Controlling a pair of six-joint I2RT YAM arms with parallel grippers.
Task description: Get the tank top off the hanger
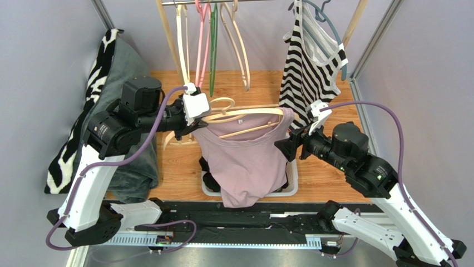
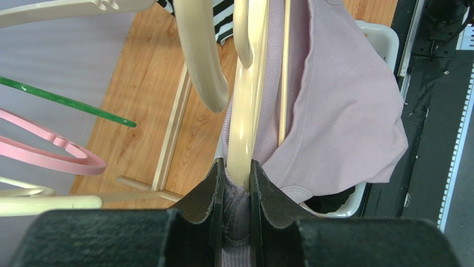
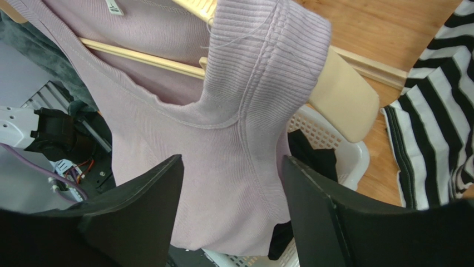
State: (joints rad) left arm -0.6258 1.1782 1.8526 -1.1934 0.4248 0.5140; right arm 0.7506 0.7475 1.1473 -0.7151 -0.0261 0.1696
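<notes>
- Nearest the arm bases, the white basket (image 1: 291,188) holds some dark clothing, and the pink tank top (image 1: 245,161) hangs directly above it
- The tank top is on the cream hanger (image 1: 240,114) with a strap over each shoulder. The hanger looks to be carried in the air between the two arms rather than hooked on the rail (image 1: 222,2)
- The right gripper (image 3: 231,186) is spread wide, one jaw on each side of the tank top's side panel just below the armhole, and not yet touching cloth. That arm comes in from the right, bent at the elbow, with its wrist pointed left at the garment
- Risk here: closing on the loose side panel and pulling down would likely cinch the strap around the hanger's broad rounded end instead of slipping it off, because the strap has to travel outward over that end
- The left gripper (image 2: 237,181) is clamped on the hanger's other end, and ribbed pink cloth appears caught between the jaws along with it. That strap could be pinned, so a pull might stretch the fabric or twist the hanger out of the grip. This arm folds at the elbow and reaches right, across to the hanger
- Farther back, a pink hanger (image 2: 83,164) and other spares hang near the left gripper, and a striped top (image 1: 311,67) hangs beside the right wrist, so a sideways swing could snag either
</notes>
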